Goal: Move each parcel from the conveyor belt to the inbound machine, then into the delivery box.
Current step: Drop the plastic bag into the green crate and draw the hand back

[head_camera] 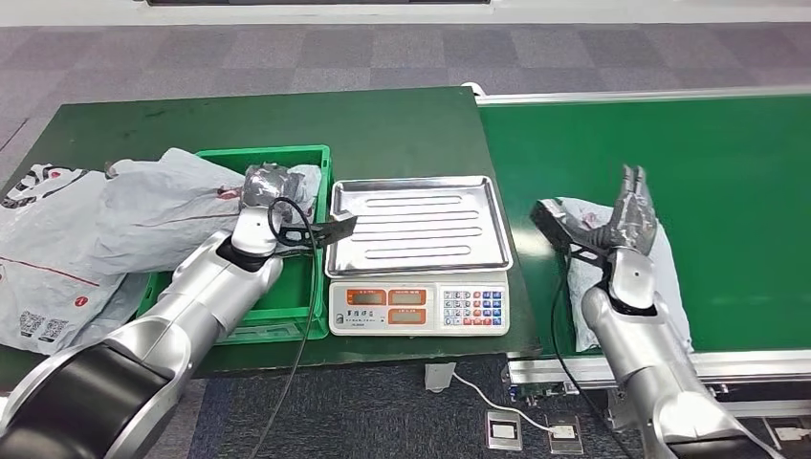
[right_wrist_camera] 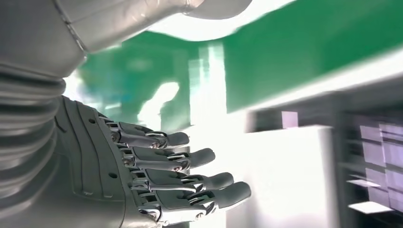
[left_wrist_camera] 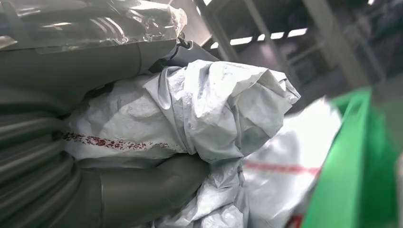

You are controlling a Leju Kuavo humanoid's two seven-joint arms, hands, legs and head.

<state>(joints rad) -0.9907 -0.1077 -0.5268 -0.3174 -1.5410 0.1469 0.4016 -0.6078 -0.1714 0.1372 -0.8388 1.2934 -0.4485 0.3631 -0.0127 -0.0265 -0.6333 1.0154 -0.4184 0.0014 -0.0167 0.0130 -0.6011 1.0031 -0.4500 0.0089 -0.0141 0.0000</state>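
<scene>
Left hand (head_camera: pixel 271 188) grips a grey parcel (head_camera: pixel 167 206) over the green crate (head_camera: pixel 287 287); right hand (head_camera: pixel 626 215), fingers apart and empty, hovers above a white parcel (head_camera: pixel 669 277) on the belt (head_camera: pixel 708 153).

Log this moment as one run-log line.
left hand: grips grey parcel over green box | right hand: open, above white parcel on conveyor belt | scale tray: bare

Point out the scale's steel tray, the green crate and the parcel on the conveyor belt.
scale's steel tray (head_camera: pixel 418 222): head view, middle of the ribbed pan.
green crate (head_camera: pixel 277 155): head view, far rim.
parcel on the conveyor belt (head_camera: pixel 669 287): head view, its bare right side.
</scene>
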